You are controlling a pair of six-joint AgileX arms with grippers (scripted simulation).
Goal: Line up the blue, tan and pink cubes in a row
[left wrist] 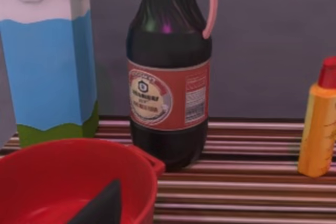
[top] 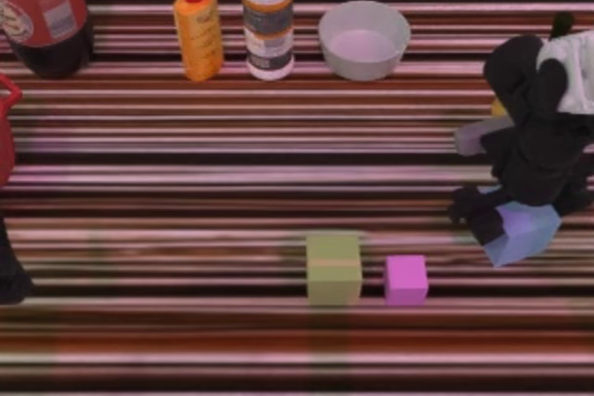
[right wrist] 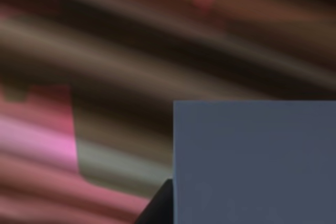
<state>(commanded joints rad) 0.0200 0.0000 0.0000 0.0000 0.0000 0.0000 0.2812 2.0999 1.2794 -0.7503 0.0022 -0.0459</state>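
Striped table [top: 186,183]: wide bare band across the middle, from the left edge to the right arm. Back edge crowded: dark soy sauce bottle [top: 42,11] at back left, then orange bottle [top: 198,25], white bottle with green cap [top: 267,16], grey bowl [top: 364,39]. Red container [top: 6,127] cut off by the left edge. Front strip below the cubes bare.

Counts: three cubes, three bottles, one bowl, one red container, plus one blue-and-white carton [left wrist: 50,56] seen only in the left wrist view, beside the soy sauce bottle.

Tan cube [top: 334,269] front centre, flat on the table. Pink cube [top: 406,280] just right of it, small gap, not touching, roughly level with it. Blue cube [top: 522,231] well right of the pink one, near the right edge, tilted and sitting further back than the other two.

Right gripper [top: 501,215] on top of the blue cube, dark fingers clasped on it, wrist and arm body hiding most of its top. Lower right of right wrist view filled by a flat blue face, one dark finger tip at its lower edge.

Left arm parked at the far left edge; left gripper [left wrist: 100,205] shows as one dark finger tip over the red container; opening impossible to judge.
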